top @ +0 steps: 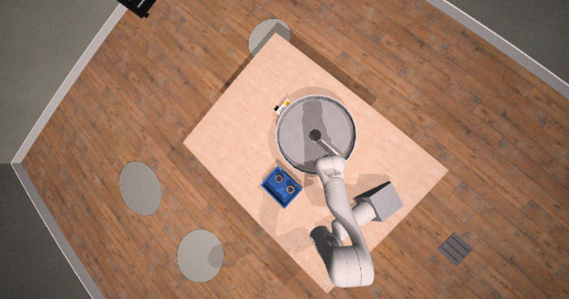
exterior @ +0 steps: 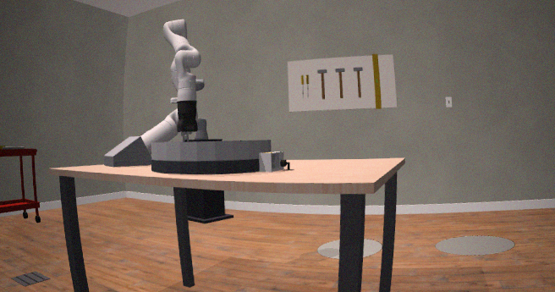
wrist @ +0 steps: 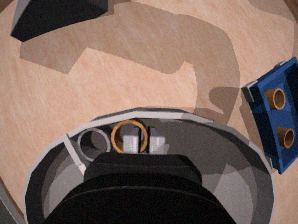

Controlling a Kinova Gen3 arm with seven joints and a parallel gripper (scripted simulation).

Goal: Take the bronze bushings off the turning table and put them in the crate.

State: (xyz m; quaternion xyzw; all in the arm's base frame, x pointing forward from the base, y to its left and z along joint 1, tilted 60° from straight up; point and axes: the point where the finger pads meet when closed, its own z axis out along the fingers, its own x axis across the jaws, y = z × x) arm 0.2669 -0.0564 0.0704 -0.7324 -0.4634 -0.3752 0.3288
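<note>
In the wrist view my gripper (wrist: pixel 144 135) (exterior: pixel 185 137) is shut on the wall of a bronze bushing (wrist: pixel 128 122), one finger inside the ring and one outside. The ring is at the near edge of the turning table (top: pixel 295 152) (exterior: pixel 211 151) (wrist: pixel 220 147), inside its rim. A steel bushing (wrist: pixel 94 129) stands just left of it. The blue crate (top: pixel 272 193) (wrist: pixel 259 114) holds two bronze bushings, one (top: pixel 282 178) (wrist: pixel 269 100) and another (top: pixel 293 190) (wrist: pixel 281 138), apart and upright. The arm hides the fingers and both turning-table bushings in the top view.
A pale bar (top: pixel 331 147) (wrist: pixel 75 155) runs from the turning table's hub (top: pixel 315 134) to its rim, beside the steel bushing. A raised rim surrounds the turning table. A small control box (top: pixel 283 106) (exterior: pixel 266 162) sits at its far side. The grey arm base (top: pixel 383 201) (exterior: pixel 127 152) stands behind.
</note>
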